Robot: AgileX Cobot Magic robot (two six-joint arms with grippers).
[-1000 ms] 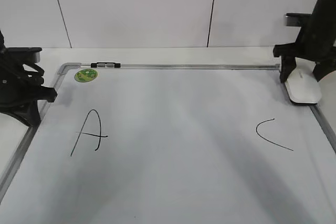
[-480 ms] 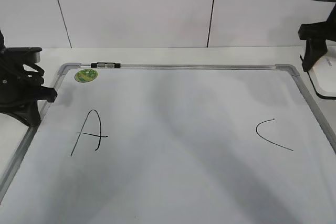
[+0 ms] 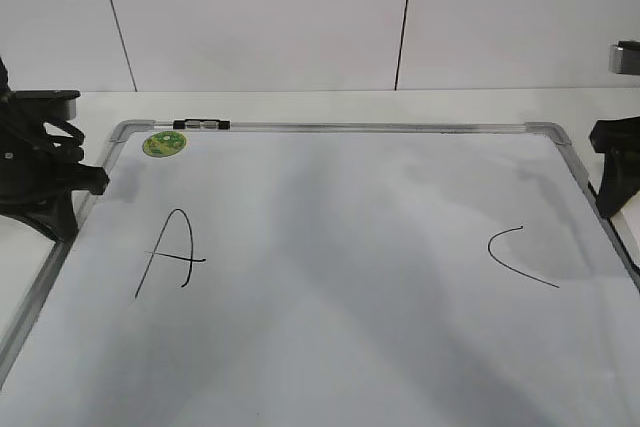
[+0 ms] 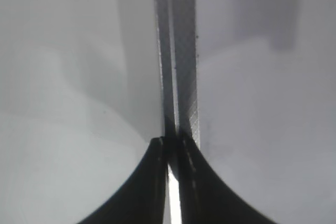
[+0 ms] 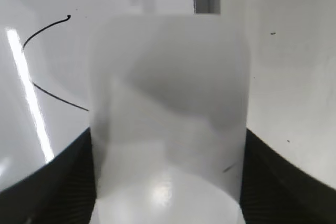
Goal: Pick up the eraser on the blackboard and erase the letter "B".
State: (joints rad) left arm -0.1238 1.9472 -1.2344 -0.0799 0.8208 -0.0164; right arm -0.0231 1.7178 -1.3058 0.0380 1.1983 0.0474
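The blackboard (image 3: 350,347) is a white board in a grey frame, with a black "A" (image 3: 172,252) on the left and a curved "C" (image 3: 520,269) on the right. No letter "B" shows in any view. My right gripper (image 3: 612,179) sits at the board's right edge, half out of the exterior view. In the right wrist view my right gripper (image 5: 168,150) is shut on the white glossy eraser (image 5: 168,93), which fills the view, with the "C" (image 5: 52,95) to its left. My left gripper (image 4: 170,145) is shut and empty over the board's left frame rail (image 4: 181,51).
A round green magnet (image 3: 163,143) sits in the board's back left corner. A small black and silver piece (image 3: 200,124) lies on the top frame rail. The left arm's black body (image 3: 40,172) stands at the left edge. A white wall rises behind the table.
My right gripper has left the board's back right corner with the eraser and moved right and nearer, to the right edge. The left arm has not moved.
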